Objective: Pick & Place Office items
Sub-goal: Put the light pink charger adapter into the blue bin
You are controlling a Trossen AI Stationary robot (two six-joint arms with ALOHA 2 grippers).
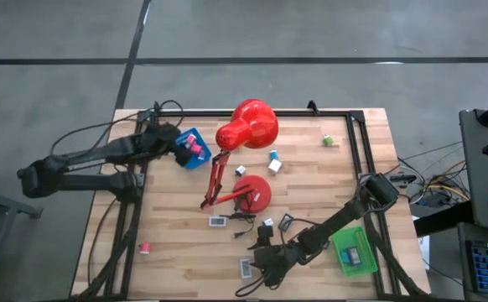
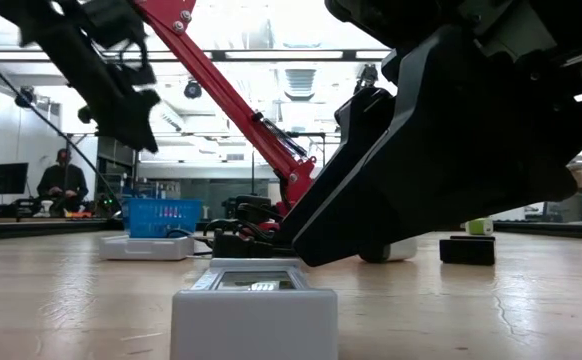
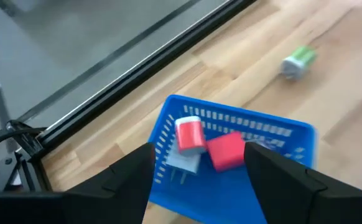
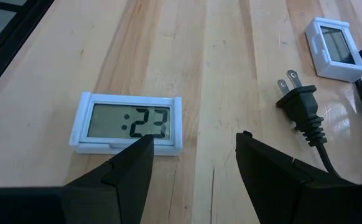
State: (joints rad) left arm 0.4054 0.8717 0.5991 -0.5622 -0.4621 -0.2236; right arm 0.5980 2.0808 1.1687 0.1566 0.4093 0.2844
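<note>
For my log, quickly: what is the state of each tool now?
Left tool: open, empty, over the blue tray.
Right tool: open, empty, near the white clock.

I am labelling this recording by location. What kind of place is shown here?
Probably a robotics lab or workshop, not an office. The wooden table stands on a bare concrete floor. In the low view, a large open hall with ceiling lights lies behind it, and a person sits at a bench.

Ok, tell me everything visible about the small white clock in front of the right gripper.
The clock is a flat white plastic rectangle with a grey LCD showing ":23". It lies face up on the wooden table, near its front edge, touching nothing. The right gripper hangs over it, fingers open and not touching.
</note>
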